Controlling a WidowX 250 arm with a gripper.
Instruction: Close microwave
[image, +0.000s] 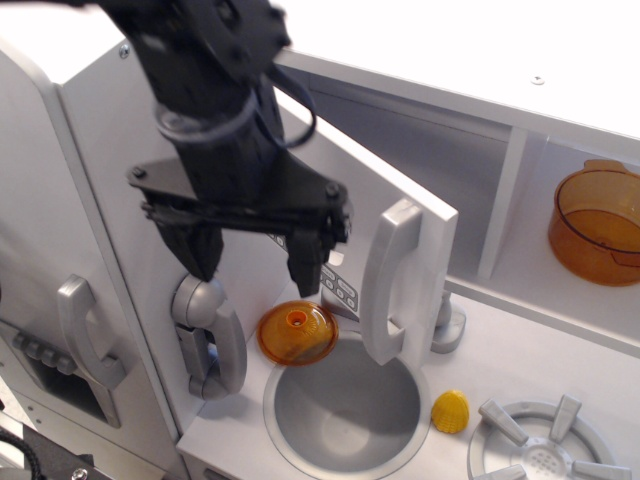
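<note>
Microwave door (400, 215) stands ajar: a stiff, light panel that probably swings freely. Push its flat face near the handle (390, 280). Pincer (255, 262) spread open, empty.

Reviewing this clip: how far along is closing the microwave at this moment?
Nothing looks done: the flat white microwave door with the long grey vertical handle stands swung out from the white box compartment. In hand: the black gripper, fingers apart, hangs in front of the door's outer face, left of the handle; contact cannot be told. Left: pushing the door shut against the compartment.
</note>
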